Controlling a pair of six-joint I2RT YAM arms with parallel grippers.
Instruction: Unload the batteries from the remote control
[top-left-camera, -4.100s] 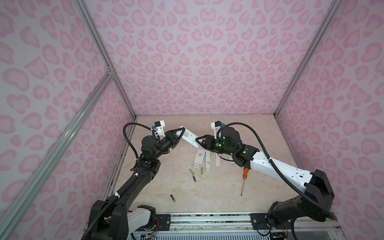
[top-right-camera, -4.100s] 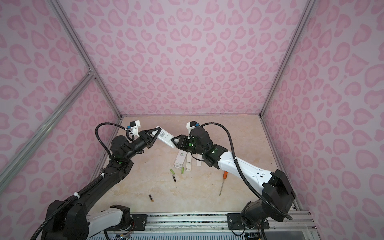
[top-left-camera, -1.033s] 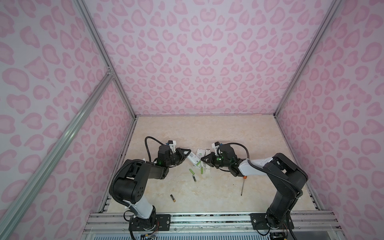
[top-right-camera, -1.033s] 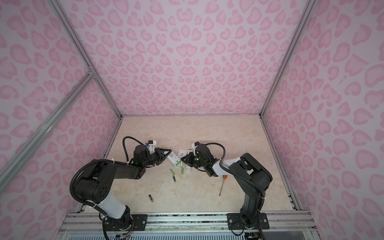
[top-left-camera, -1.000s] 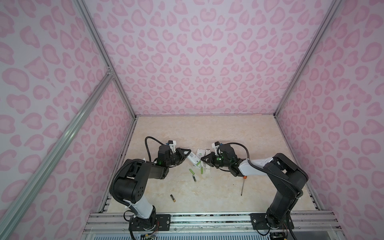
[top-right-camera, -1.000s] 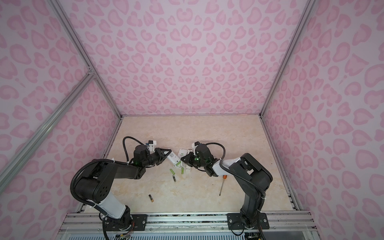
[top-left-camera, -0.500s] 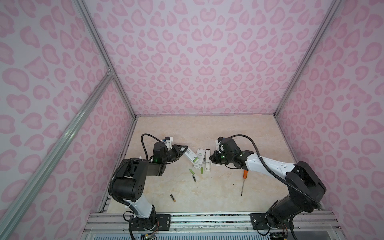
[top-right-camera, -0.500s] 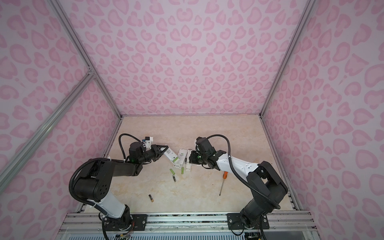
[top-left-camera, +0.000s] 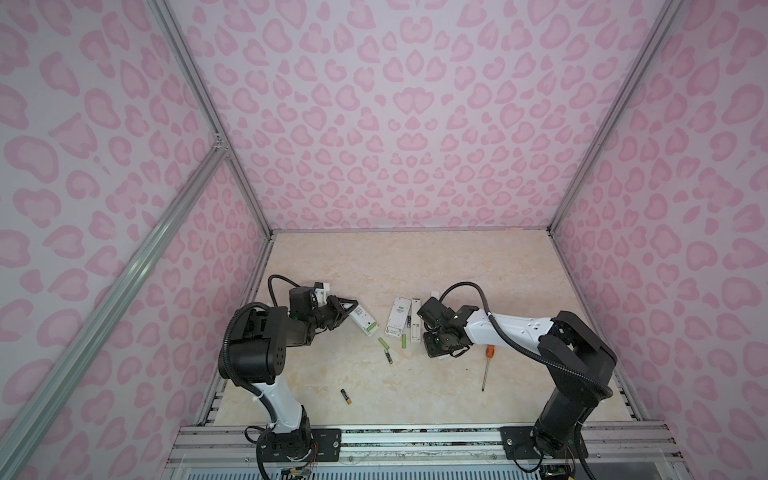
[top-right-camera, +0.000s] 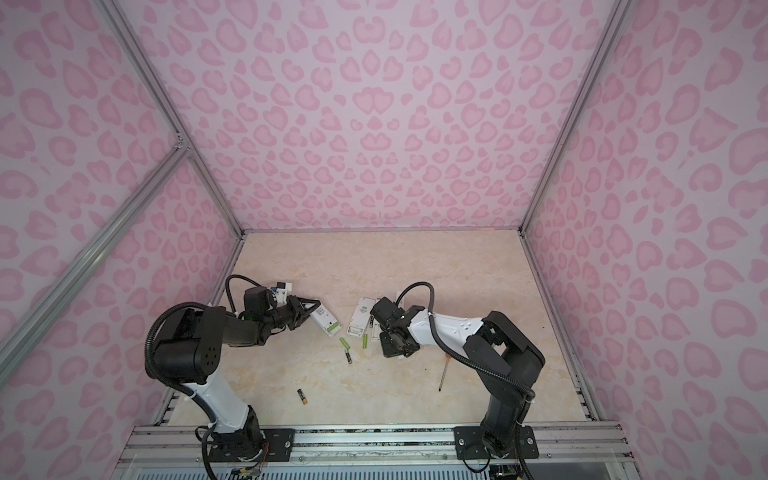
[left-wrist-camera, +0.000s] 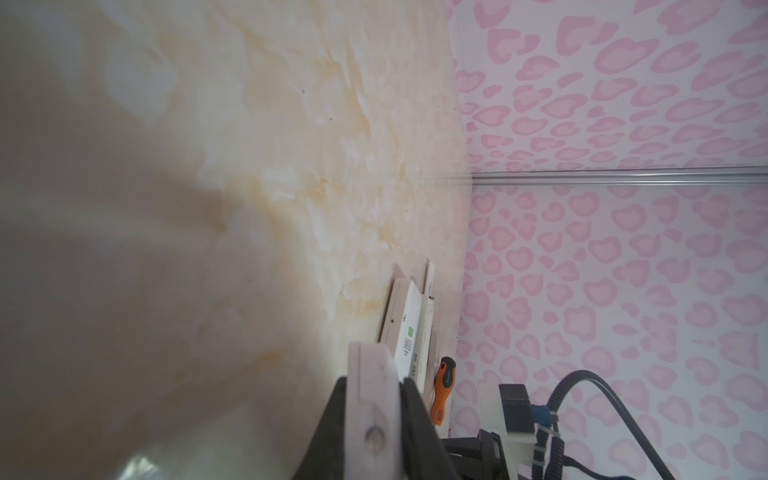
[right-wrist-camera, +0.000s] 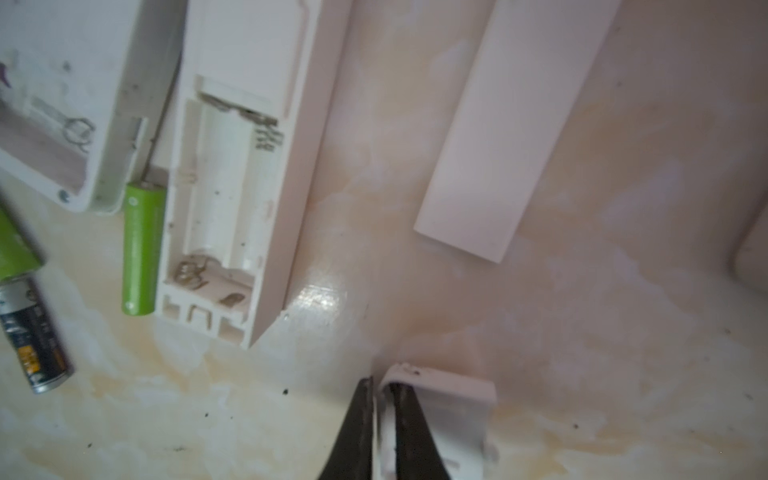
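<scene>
One white remote (top-left-camera: 363, 321) is pinched tight by the left gripper (top-left-camera: 351, 308). Small round batteries (top-left-camera: 382, 343), green and black, lie loose on the shiny table (top-left-camera: 415, 270) by an open remote (right-wrist-camera: 232, 187). A thin white cover (right-wrist-camera: 453, 399) sits between the fingers of the right gripper (right-wrist-camera: 380, 397); squeezed or not, nobody can tell.

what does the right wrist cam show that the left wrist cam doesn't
Only the right wrist view: an empty battery bay, a green battery beside it, a black battery, and a cover plate between the fingers of the right gripper. Only the left wrist view: the orange screwdriver handle and the left gripper clamped on a white remote. Both: the marbled tabletop and the wide remote.
</scene>
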